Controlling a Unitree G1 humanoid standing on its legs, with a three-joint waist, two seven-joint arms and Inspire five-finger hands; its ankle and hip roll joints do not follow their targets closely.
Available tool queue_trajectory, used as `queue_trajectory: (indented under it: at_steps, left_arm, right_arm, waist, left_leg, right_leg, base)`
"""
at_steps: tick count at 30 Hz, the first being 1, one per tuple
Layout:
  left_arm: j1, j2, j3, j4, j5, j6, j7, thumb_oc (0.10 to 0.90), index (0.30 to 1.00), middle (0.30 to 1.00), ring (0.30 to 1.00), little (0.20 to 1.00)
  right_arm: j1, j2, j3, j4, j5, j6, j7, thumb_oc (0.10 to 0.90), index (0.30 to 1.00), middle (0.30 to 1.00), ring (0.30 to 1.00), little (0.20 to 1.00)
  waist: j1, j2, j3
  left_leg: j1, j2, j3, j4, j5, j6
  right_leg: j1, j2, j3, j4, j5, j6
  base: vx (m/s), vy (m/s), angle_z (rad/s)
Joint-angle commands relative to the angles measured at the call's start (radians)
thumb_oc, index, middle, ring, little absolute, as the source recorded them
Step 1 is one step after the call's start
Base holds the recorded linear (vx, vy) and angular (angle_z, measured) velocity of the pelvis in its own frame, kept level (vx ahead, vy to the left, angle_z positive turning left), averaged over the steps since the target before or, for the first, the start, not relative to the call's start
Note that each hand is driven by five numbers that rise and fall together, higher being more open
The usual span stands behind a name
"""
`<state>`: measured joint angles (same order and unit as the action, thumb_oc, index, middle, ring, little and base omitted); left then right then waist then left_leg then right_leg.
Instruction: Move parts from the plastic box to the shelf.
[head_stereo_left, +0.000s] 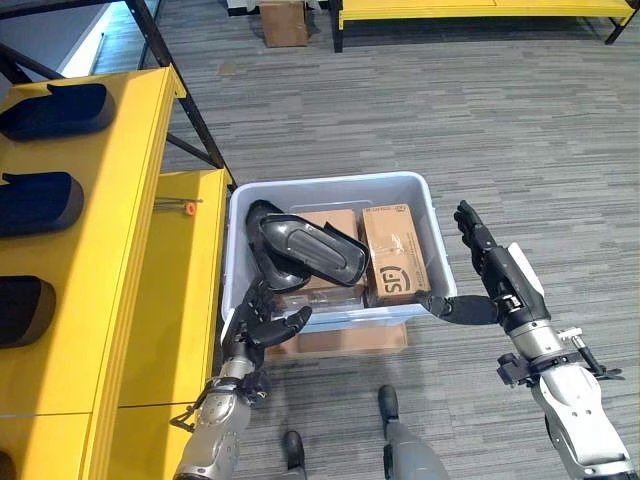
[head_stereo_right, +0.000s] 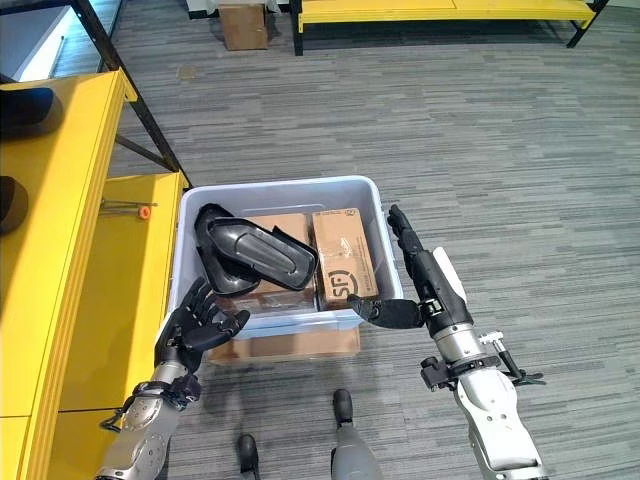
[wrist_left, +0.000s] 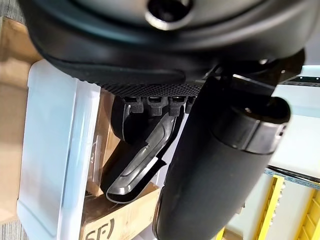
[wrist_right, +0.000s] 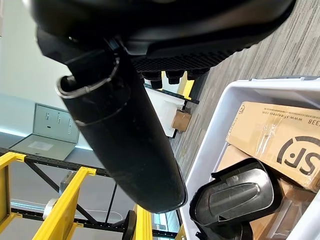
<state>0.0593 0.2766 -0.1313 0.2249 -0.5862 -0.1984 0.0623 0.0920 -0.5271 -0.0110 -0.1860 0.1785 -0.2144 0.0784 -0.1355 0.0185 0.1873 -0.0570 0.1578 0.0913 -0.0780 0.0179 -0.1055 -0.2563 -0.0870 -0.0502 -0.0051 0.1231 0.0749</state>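
A pale plastic box (head_stereo_left: 330, 184) stands on the floor in front of me. A large black moulded part (head_stereo_left: 312, 250) lies on top of more black parts at its left side, also seen in the left wrist view (wrist_left: 140, 170) and right wrist view (wrist_right: 237, 195). My left hand (head_stereo_left: 262, 322) is open at the box's near left corner, just outside the wall, holding nothing. My right hand (head_stereo_left: 497, 268) is open beside the box's right wall, fingers straight and thumb pointing at the near right corner. The yellow shelf (head_stereo_left: 120, 230) at the left carries four black parts (head_stereo_left: 40, 200).
Cardboard boxes (head_stereo_left: 395, 252) fill the right half of the plastic box, and flat cardboard (head_stereo_left: 340, 340) lies under its near edge. An orange-tipped tool (head_stereo_left: 182, 207) lies on the lower shelf board. Far away are a black frame leg (head_stereo_left: 190, 110), a carton (head_stereo_left: 285, 22) and a yellow bench (head_stereo_left: 480, 10).
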Motion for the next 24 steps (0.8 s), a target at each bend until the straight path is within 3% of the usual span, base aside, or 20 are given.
queue_trajectory:
  at_steps: [1, 2, 4, 5, 6, 7, 8, 9, 10, 12, 13, 14, 17, 20, 24]
  left_arm:
    - [-0.049, 0.007, 0.052, -0.053, -0.028, -0.106, 0.000, 0.900, 1.000, 1.000, 1.000, 1.000]
    - [-0.050, 0.007, 0.052, -0.053, -0.028, -0.106, 0.000, 0.900, 1.000, 1.000, 1.000, 1.000]
    - [-0.063, 0.010, 0.043, -0.053, -0.020, -0.101, -0.010, 0.900, 1.000, 1.000, 1.000, 1.000]
    - [-0.057, 0.007, 0.041, -0.054, -0.015, -0.094, -0.008, 0.900, 1.000, 1.000, 1.000, 1.000]
    - [-0.059, 0.007, 0.041, -0.051, -0.015, -0.093, -0.007, 0.900, 1.000, 1.000, 1.000, 1.000]
    - [-0.058, 0.007, 0.041, -0.051, -0.015, -0.094, -0.007, 0.900, 1.000, 1.000, 1.000, 1.000]
    - [-0.065, 0.006, 0.039, -0.044, -0.015, -0.097, 0.001, 0.900, 1.000, 1.000, 1.000, 1.000]
    - [-0.068, 0.004, 0.040, -0.034, -0.009, -0.102, 0.005, 0.900, 1.000, 1.000, 1.000, 1.000]
    - [-0.072, 0.004, 0.038, -0.023, -0.004, -0.105, 0.009, 0.900, 1.000, 1.000, 1.000, 1.000]
    - [-0.074, 0.005, 0.036, -0.017, -0.001, -0.109, 0.015, 0.900, 1.000, 1.000, 1.000, 1.000]
    - [-0.067, 0.006, 0.035, -0.016, -0.007, -0.109, 0.010, 0.900, 1.000, 1.000, 1.000, 1.000]
    - [-0.061, 0.009, 0.036, -0.019, -0.005, -0.113, 0.017, 0.900, 1.000, 1.000, 1.000, 1.000]
    - [-0.064, 0.009, 0.031, -0.027, 0.000, -0.111, 0.012, 0.900, 1.000, 1.000, 1.000, 1.000]
    - [-0.067, 0.029, 0.035, -0.040, 0.016, -0.111, 0.020, 0.900, 1.000, 1.000, 1.000, 1.000]
    - [-0.080, 0.038, 0.036, -0.034, 0.020, -0.111, 0.030, 0.900, 1.000, 1.000, 1.000, 1.000]
  right_arm:
    - [-0.049, -0.053, -0.026, -0.076, 0.063, -0.123, -0.039, 0.900, 1.000, 1.000, 1.000, 1.000]
    - [-0.050, -0.053, -0.026, -0.076, 0.063, -0.123, -0.039, 0.900, 1.000, 1.000, 1.000, 1.000]
    - [-0.061, -0.062, -0.028, -0.072, 0.072, -0.127, -0.041, 0.900, 1.000, 1.000, 1.000, 1.000]
    - [-0.045, -0.054, -0.040, -0.071, 0.069, -0.126, -0.051, 0.900, 1.000, 1.000, 1.000, 1.000]
    - [-0.040, -0.051, -0.049, -0.068, 0.066, -0.128, -0.063, 0.900, 1.000, 1.000, 1.000, 1.000]
    - [-0.039, -0.051, -0.049, -0.068, 0.066, -0.128, -0.063, 0.900, 1.000, 1.000, 1.000, 1.000]
    - [-0.038, -0.044, -0.048, -0.062, 0.065, -0.132, -0.070, 0.900, 1.000, 1.000, 1.000, 1.000]
    - [-0.033, -0.045, -0.051, -0.059, 0.058, -0.135, -0.079, 0.900, 1.000, 1.000, 1.000, 1.000]
    - [-0.029, -0.041, -0.052, -0.057, 0.055, -0.137, -0.088, 0.900, 1.000, 1.000, 1.000, 1.000]
    - [-0.023, -0.037, -0.051, -0.055, 0.049, -0.136, -0.095, 0.900, 1.000, 1.000, 1.000, 1.000]
    - [-0.016, -0.029, -0.041, -0.057, 0.045, -0.132, -0.091, 0.900, 1.000, 1.000, 1.000, 1.000]
    - [-0.017, -0.025, -0.032, -0.058, 0.032, -0.132, -0.092, 0.900, 1.000, 1.000, 1.000, 1.000]
    - [-0.001, -0.009, -0.042, -0.057, 0.015, -0.125, -0.094, 0.900, 1.000, 1.000, 1.000, 1.000]
    - [0.006, 0.019, -0.040, -0.058, 0.009, -0.111, -0.095, 0.900, 1.000, 1.000, 1.000, 1.000]
    - [-0.007, 0.028, -0.028, -0.045, -0.002, -0.100, -0.099, 0.900, 1.000, 1.000, 1.000, 1.000]
  waist:
    - [0.033, -0.041, -0.031]
    - [0.030, -0.042, -0.033]
    - [0.058, -0.078, -0.001]
    - [0.058, -0.086, 0.006]
    - [0.056, -0.078, 0.001]
    - [0.059, -0.079, 0.003]
    - [0.062, -0.069, 0.008]
    - [0.066, -0.056, 0.007]
    - [0.062, -0.046, 0.008]
    - [0.061, -0.040, 0.008]
    - [0.054, -0.034, 0.007]
    - [0.062, -0.028, 0.005]
    - [0.053, -0.015, -0.013]
    - [0.051, -0.028, -0.036]
    - [0.052, -0.048, -0.052]
  left_leg:
    - [-0.031, 0.053, -0.078, 0.432, 0.126, -0.008]
    - [-0.038, 0.051, -0.081, 0.434, 0.129, -0.008]
    - [-0.136, -0.024, -0.159, 0.608, 0.112, 0.012]
    - [-0.194, 0.018, -0.134, 0.549, 0.100, 0.022]
    - [-0.202, 0.070, -0.122, 0.402, 0.114, 0.013]
    - [-0.190, 0.070, -0.118, 0.390, 0.119, 0.012]
    - [-0.217, 0.098, -0.114, 0.270, 0.151, -0.002]
    - [-0.207, 0.132, -0.094, 0.102, 0.221, -0.038]
    - [-0.209, 0.149, -0.056, 0.049, 0.259, -0.055]
    - [-0.191, 0.163, -0.030, 0.039, 0.266, -0.065]
    - [-0.158, 0.160, -0.026, 0.041, 0.222, -0.052]
    - [-0.142, 0.150, -0.047, 0.017, 0.214, -0.055]
    - [-0.123, 0.129, -0.011, 0.019, 0.195, -0.056]
    - [-0.106, 0.082, 0.038, 0.008, 0.151, -0.038]
    - [-0.113, 0.059, 0.062, 0.017, 0.118, -0.017]
  right_leg:
    - [0.036, -0.027, 0.053, 0.088, -0.106, -0.014]
    - [0.033, -0.029, 0.051, 0.085, -0.102, -0.014]
    - [0.073, -0.034, 0.054, 0.071, -0.109, -0.036]
    - [0.099, -0.040, 0.051, 0.074, -0.133, -0.030]
    - [0.118, -0.034, 0.060, 0.073, -0.148, -0.022]
    - [0.122, -0.034, 0.062, 0.073, -0.149, -0.023]
    - [0.126, -0.028, 0.067, 0.071, -0.158, -0.016]
    - [0.138, -0.021, 0.072, 0.082, -0.179, -0.010]
    - [0.149, -0.020, 0.068, 0.089, -0.189, -0.005]
    - [0.158, -0.024, 0.068, 0.098, -0.198, 0.000]
    - [0.167, -0.025, 0.073, 0.106, -0.218, 0.006]
    - [0.169, -0.027, 0.084, 0.102, -0.212, 0.010]
    - [0.194, -0.055, 0.084, 0.068, -0.197, 0.024]
    - [0.200, -0.126, 0.098, -0.002, -0.143, 0.069]
    - [0.177, -0.157, 0.110, -0.033, -0.105, 0.095]
  base:
    - [0.03, -0.306, -0.17]
    - [-0.02, -0.239, -0.01]
    - [0.05, -0.245, 0.18]
    - [0.23, -0.103, 0.11]
    - [0.21, -0.018, 0.13]
    - [0.17, 0.118, 0.30]
    - [0.19, 0.134, 0.23]
    - [0.24, 0.188, 0.15]
    - [0.19, 0.122, -0.17]
    - [0.12, 0.108, -0.42]
    - [0.14, 0.188, -0.59]
    - [0.12, 0.193, -0.59]
    - [0.12, 0.198, -0.48]
    - [0.12, 0.281, -0.31]
    - [0.02, 0.131, -0.22]
